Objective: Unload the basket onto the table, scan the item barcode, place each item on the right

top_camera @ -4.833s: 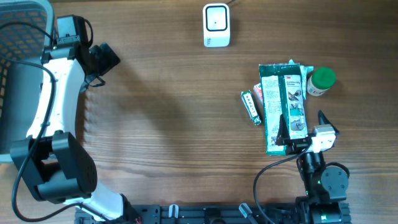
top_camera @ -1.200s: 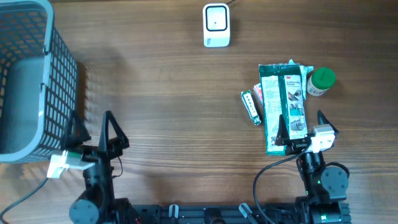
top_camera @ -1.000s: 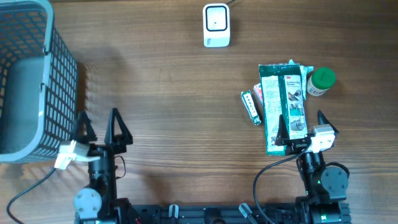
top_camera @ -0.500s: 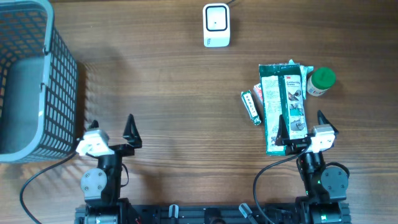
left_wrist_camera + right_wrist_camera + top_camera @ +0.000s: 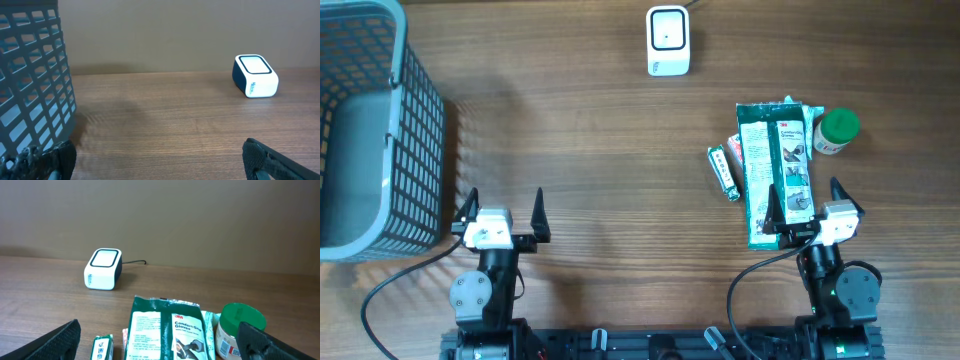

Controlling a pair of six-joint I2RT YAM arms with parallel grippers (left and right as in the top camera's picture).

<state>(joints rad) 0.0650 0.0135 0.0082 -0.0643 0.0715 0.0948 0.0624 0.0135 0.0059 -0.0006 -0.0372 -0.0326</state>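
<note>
The pack (image 5: 777,170) lies flat at the right, between a gum stick (image 5: 723,172) and a jar (image 5: 837,131), its near end just by the right gripper (image 5: 807,203), whose jaws are spread wide and empty. The left gripper (image 5: 504,203) is spread too. The pack looks light, floppy and slick (film over soft gloves), so a pinch on the near short edge seems best, leaving the barcode clear for the scanner (image 5: 668,41).
</note>
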